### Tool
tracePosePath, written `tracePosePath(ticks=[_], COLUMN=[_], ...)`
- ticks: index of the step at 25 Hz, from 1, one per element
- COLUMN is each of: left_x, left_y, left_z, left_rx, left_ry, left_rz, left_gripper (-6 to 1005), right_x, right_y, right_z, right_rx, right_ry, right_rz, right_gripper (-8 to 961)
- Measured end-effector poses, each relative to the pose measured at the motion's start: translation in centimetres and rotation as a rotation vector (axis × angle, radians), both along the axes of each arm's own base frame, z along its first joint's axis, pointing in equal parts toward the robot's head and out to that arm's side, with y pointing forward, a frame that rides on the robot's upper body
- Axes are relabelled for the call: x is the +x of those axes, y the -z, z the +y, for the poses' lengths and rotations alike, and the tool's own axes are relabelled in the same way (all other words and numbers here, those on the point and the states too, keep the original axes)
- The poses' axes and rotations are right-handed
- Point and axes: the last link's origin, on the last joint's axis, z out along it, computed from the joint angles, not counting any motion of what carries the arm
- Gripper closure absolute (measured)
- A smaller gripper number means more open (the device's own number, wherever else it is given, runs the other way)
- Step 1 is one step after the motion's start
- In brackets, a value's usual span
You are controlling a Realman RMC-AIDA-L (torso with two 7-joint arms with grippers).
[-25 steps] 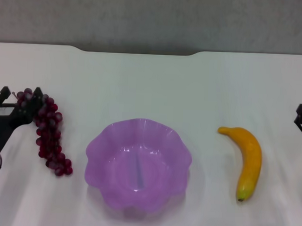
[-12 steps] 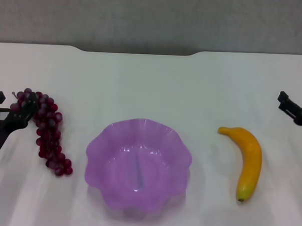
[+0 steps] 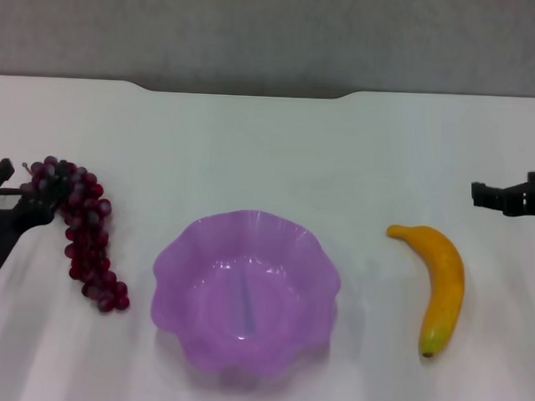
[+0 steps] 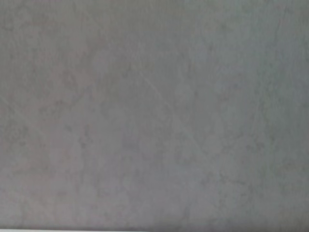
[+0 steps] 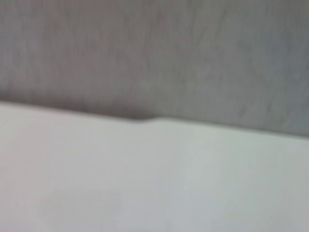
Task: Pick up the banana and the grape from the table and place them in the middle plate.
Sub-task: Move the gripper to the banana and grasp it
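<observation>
Above the table (image 3: 270, 147), the left gripper (image 3: 15, 194) hung near the grape (image 3: 84, 237) top, grip unclear; the right gripper (image 3: 507, 198), likewise unclear, hung beyond the banana (image 3: 437, 283).

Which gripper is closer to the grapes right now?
Left. The left gripper hangs near the top end of the grapes, at the table's left edge. The right gripper is far across, beyond the plate, to the right of the banana.

1 banana (image 3: 439, 283), 1 grape bunch (image 3: 82, 232), 1 plate (image 3: 172, 258)
</observation>
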Motion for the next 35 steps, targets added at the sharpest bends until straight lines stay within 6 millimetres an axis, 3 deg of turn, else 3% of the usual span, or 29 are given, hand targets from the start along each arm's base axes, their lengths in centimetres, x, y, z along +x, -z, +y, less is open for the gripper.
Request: tracePosePath(ticks=[6, 13, 29, 35], left_x=[0.4, 0.6, 1.0, 1.1], left_y=[0.1, 0.1, 0.0, 0.0], left_z=[0.2, 0.5, 0.9, 0.9], left_rx=[-0.003, -0.004, 0.004, 0.005], left_ry=[0.013, 0.020, 0.028, 0.031], left_rz=[-0.003, -0.002, -0.016, -0.018], left_gripper=[119, 119, 119, 119], right_x=[-1.5, -0.9, 0.5, 0.9], right_y=[0.0, 2.7, 6.1, 6.4], right_z=[1.9, 4.6, 4.7, 4.7], right_rx=[-0.081, -0.207, -0.309, -0.316], right_ry=[0.050, 0.183, 0.292, 0.301], right_rz=[0.025, 0.072, 0.083, 0.068], right_gripper=[63, 64, 65, 66])
